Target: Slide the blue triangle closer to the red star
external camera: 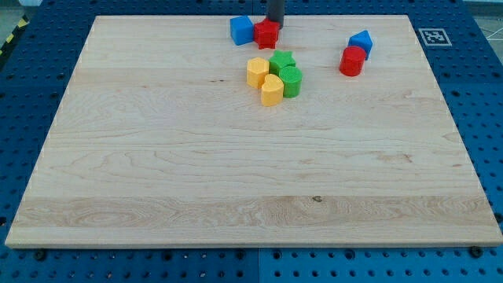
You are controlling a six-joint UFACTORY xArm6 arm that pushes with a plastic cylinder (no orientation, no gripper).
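Observation:
The red star (267,34) lies near the board's top edge, touching a blue cube (241,30) on its left. The blue triangle (361,42) lies well to the view's right of the star, touching a red cylinder (352,60) just below and left of it. My dark rod comes down from the view's top. My tip (275,23) is right behind the red star's upper right side, touching it or nearly so. The tip is far left of the blue triangle.
A cluster sits below the red star: a green star (281,60), a green cylinder (291,81), a yellow hexagon (257,71) and a yellow heart (272,91). The wooden board (157,157) rests on a blue pegboard table.

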